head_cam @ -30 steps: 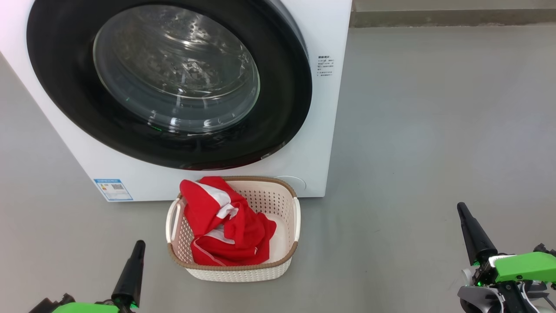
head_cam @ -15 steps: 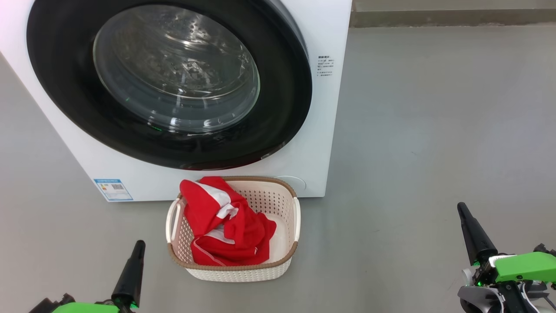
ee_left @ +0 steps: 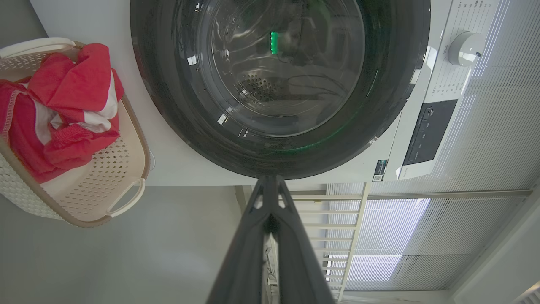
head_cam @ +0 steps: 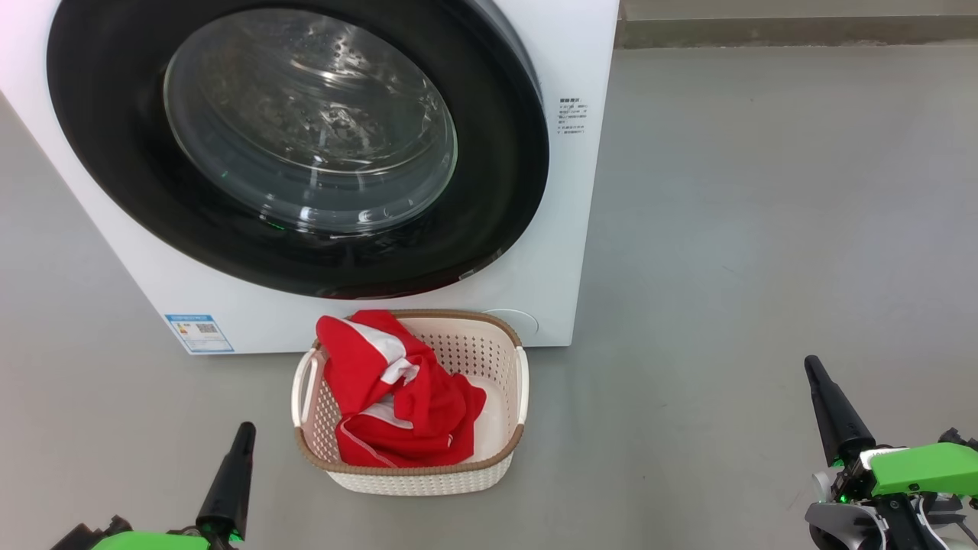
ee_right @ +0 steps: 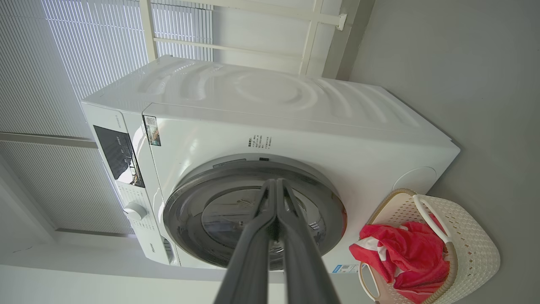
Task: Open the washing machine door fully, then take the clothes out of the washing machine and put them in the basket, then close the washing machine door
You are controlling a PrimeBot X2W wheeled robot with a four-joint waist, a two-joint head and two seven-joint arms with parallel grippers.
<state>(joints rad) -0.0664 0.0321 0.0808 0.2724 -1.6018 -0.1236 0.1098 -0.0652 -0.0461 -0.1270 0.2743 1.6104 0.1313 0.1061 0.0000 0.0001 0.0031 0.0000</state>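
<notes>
Clothes (head_cam: 397, 397), red with white panels, are lying bunched in the basket (head_cam: 428, 483), filling its left half and spilling a little over the left rim. The basket is sitting on the floor (head_cam: 764, 229) just in front of the washing machine (head_cam: 561, 252), below the washing machine door (head_cam: 306, 122). That door is lying flush against the white front, and nothing red is showing through its glass, only the bare steel drum.

The left tool (head_cam: 241, 447) and the right tool (head_cam: 817, 382) are both hanging low on either side of the basket, well apart from it. Each is pinching its two dark fingers together on nothing.

Judging by this, all three steps are looking finished: the clothes are out, they are in the basket, and the door is appearing shut. Whether the latch is fully caught is not something these views are settling. If any move is needed, it is probably a light push on the black rim with a closed tool.
</notes>
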